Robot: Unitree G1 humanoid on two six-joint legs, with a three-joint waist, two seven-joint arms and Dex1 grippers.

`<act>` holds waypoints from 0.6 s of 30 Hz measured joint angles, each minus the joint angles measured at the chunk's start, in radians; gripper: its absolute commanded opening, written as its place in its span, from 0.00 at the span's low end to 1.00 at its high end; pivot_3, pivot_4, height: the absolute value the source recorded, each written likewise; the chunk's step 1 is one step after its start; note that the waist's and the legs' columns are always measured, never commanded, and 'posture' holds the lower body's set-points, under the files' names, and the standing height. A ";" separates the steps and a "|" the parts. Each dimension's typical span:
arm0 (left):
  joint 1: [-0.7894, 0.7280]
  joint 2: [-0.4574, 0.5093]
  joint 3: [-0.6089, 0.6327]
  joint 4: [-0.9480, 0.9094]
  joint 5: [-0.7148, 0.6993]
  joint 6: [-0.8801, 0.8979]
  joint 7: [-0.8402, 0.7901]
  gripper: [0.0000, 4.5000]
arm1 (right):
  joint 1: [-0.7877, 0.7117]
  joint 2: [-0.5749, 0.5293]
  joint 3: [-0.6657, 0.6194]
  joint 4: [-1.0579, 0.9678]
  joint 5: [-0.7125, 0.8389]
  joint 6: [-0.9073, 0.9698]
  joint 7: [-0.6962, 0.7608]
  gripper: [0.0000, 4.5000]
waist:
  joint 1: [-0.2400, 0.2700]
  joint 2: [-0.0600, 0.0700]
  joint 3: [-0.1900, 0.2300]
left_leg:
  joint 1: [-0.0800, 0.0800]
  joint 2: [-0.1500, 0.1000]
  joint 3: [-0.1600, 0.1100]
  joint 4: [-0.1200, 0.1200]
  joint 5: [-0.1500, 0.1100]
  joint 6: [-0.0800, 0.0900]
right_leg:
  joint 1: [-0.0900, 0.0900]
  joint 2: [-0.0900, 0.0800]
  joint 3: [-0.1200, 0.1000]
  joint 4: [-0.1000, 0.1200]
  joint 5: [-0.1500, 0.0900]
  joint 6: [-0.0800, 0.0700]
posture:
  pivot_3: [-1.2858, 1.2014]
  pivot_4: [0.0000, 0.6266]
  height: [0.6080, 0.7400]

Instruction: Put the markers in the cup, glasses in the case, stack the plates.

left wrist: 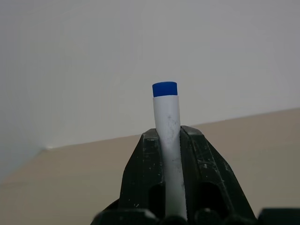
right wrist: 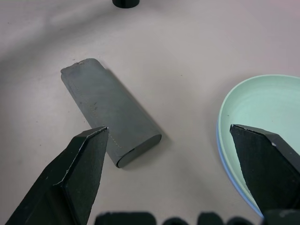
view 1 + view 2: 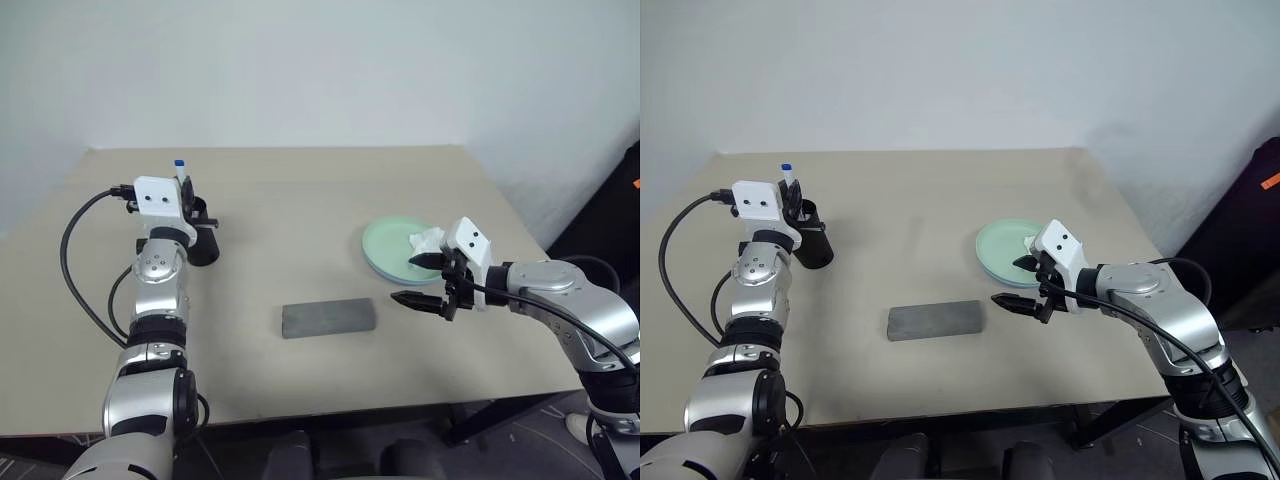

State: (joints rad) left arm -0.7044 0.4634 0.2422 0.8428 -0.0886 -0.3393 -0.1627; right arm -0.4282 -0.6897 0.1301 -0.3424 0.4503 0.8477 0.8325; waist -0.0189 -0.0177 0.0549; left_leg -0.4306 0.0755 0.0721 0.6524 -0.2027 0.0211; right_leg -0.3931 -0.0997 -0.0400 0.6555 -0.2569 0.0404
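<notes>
Left wrist view, left tool [image 1: 172,140] pinching blue-capped marker [image 1: 167,117] upright, right tool [image 2: 173,159] wide, empty.

Lab setup (bare table [image 3: 300,200], white wall [image 3: 320,70])

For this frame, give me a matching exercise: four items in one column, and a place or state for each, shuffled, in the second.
Items:
1. blue-capped white marker
2. grey rectangular case
3. mint green round plate
4. right gripper

Places or states:
A. lying shut on the bare beige table
B. jaws wide open, holding nothing
C. pinched upright in the left gripper at the matte black cup
D. on top of a light blue plate, crumpled white tissue on it

Pairs: 1-C, 2-A, 3-D, 4-B
</notes>
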 measured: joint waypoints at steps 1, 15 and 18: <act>0.000 0.000 0.000 0.000 0.000 0.000 -0.005 0.33 | 0.000 0.001 0.000 0.000 0.000 0.000 0.000 1.00 | 0.000 0.000 0.000 | 0.000 0.000 0.000 0.000 0.000 0.000 | 0.000 0.000 0.000 0.000 0.000 0.000 | 0.52 0.00 1.00; 0.025 0.055 -0.003 -0.169 -0.116 0.206 -0.313 0.87 | -0.002 0.010 0.004 0.000 -0.001 0.000 -0.002 1.00 | -0.003 0.000 0.000 | 0.000 0.000 0.000 0.000 0.000 0.000 | -0.001 0.000 0.000 0.000 0.001 -0.001 | 0.52 0.00 1.00; 0.072 0.160 -0.020 -0.302 -0.182 0.348 -0.510 0.87 | 0.000 0.009 0.003 0.000 0.000 0.000 -0.003 1.00 | -0.010 0.000 0.000 | 0.000 0.001 0.001 -0.002 0.000 0.000 | -0.001 0.000 0.000 0.000 0.001 -0.001 | 0.52 0.00 1.00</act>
State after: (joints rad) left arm -0.6327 0.6238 0.2226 0.5403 -0.2706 0.0089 -0.6732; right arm -0.4279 -0.6811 0.1328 -0.3426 0.4499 0.8477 0.8295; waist -0.0286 -0.0176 0.0549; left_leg -0.4307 0.0761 0.0731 0.6499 -0.2029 0.0207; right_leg -0.3945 -0.0998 -0.0396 0.6554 -0.2564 0.0391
